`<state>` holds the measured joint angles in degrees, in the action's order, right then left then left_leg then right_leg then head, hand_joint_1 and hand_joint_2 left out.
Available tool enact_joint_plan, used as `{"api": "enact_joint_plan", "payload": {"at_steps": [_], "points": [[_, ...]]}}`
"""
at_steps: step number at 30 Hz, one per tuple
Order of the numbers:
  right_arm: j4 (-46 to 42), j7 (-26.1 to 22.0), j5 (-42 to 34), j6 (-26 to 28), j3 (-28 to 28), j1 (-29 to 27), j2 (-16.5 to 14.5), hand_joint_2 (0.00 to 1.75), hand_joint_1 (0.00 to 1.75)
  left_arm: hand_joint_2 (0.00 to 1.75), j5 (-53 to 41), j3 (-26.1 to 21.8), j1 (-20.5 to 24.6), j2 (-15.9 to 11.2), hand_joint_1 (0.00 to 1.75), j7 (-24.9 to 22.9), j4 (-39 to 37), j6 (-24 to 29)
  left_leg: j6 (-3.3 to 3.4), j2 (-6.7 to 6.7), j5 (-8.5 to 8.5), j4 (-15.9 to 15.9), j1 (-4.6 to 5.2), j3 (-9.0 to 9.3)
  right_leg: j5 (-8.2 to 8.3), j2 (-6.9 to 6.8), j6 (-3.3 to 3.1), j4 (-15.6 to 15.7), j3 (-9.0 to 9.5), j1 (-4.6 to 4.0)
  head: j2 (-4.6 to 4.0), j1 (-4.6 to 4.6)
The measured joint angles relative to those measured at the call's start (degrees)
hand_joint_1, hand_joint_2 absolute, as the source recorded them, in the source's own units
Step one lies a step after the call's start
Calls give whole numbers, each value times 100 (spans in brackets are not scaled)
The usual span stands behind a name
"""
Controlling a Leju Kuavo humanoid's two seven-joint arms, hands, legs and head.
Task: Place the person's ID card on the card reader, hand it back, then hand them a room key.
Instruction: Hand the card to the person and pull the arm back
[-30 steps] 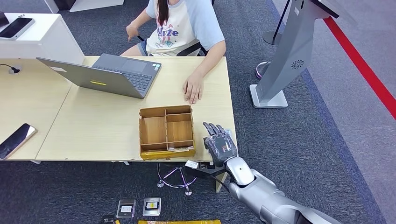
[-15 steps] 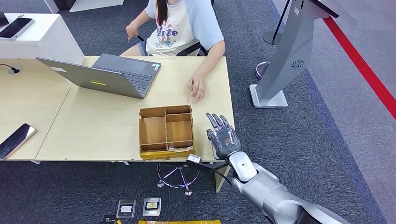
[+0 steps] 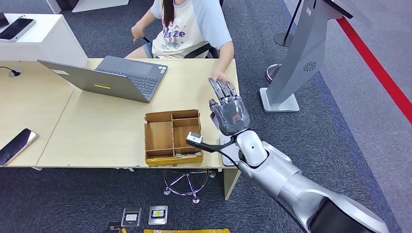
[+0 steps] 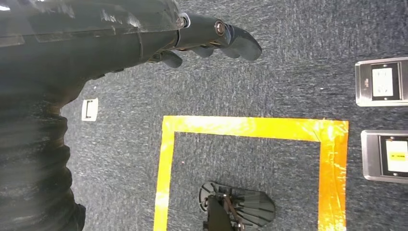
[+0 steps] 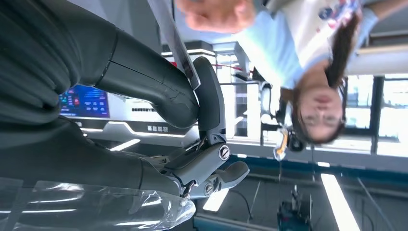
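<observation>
Your right hand [image 3: 228, 115] is raised above the table [image 3: 97, 131] edge beside the wooden tray [image 3: 172, 137], fingers spread and holding a thin flat object, reaching toward the person's hand [image 3: 222, 77].

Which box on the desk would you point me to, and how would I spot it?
Start at the long pale wooden desk with the open grey laptop. Near its front edge, close to the raised right robot hand, sits a shallow brown cardboard tray. It alone is split into several open compartments.

Desk [image 3: 97, 131] w/ laptop [image 3: 114, 77], phone [image 3: 16, 145], divided box [image 3: 173, 137].
</observation>
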<state>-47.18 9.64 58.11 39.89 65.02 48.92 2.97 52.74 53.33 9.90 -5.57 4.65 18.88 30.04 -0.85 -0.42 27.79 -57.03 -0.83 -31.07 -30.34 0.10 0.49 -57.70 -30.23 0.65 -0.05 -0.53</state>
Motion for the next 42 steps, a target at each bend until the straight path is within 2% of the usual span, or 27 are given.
{"api": "enact_joint_plan", "payload": {"at_steps": [3,11,20,29,30,31,33,34,35,42], "points": [[-308,-234,-213,0,-4,99,-43,175,175,175,22,-2,-11,0,0,81,-2,-18,0,-2,0,1,0,-2,0,-1,0,-2,1,0,0,-2],[-327,-662,-616,-3,13,151,-329,175,175,175,10,-2,-24,-3,0,84,-4,-117,0,-2,0,1,0,-2,0,-2,0,-4,1,0,0,-1],[-177,-854,-786,-119,109,267,-686,175,175,175,-104,-2,-19,-4,0,52,-4,-219,0,-2,0,1,0,-2,-1,-2,-1,-5,0,0,-1,-1],[328,-902,-879,-395,257,551,-1035,175,174,175,-159,-2,-17,-4,0,-14,-6,-337,0,-3,0,1,0,-2,-1,-3,-1,-6,-1,0,-1,-2],[387,-885,-890,-400,270,585,-1050,175,155,175,-178,-2,-16,-4,0,-33,-6,-346,0,-3,0,1,0,-2,-1,-3,-1,-6,0,0,-1,-2],[440,-864,-899,-398,283,612,-1060,175,118,175,-199,-2,-16,-4,0,-56,-7,-354,0,-3,0,1,0,-2,-1,-3,-1,-6,0,0,0,-2],[536,-817,-921,-373,312,652,-1066,175,31,175,-237,-2,-12,-4,0,-108,-8,-364,0,-3,0,0,0,-2,-1,-3,-1,-5,0,0,0,-2],[578,-791,-931,-342,324,664,-1066,175,6,175,-257,-2,-9,-4,0,-134,-8,-366,0,-3,0,0,0,-2,-1,-3,-1,-5,0,0,-1,-2],[616,-760,-939,-294,333,670,-1065,175,0,175,-274,-2,-6,-4,0,-158,-9,-367,0,-3,0,0,0,-2,-1,-3,-1,-5,-1,0,-1,-2],[703,-616,-629,-26,160,531,-1060,175,0,175,-388,-2,-3,-3,0,-245,-21,-355,0,-3,0,0,0,-1,-1,-2,-1,-5,-2,0,1,-2]]}}
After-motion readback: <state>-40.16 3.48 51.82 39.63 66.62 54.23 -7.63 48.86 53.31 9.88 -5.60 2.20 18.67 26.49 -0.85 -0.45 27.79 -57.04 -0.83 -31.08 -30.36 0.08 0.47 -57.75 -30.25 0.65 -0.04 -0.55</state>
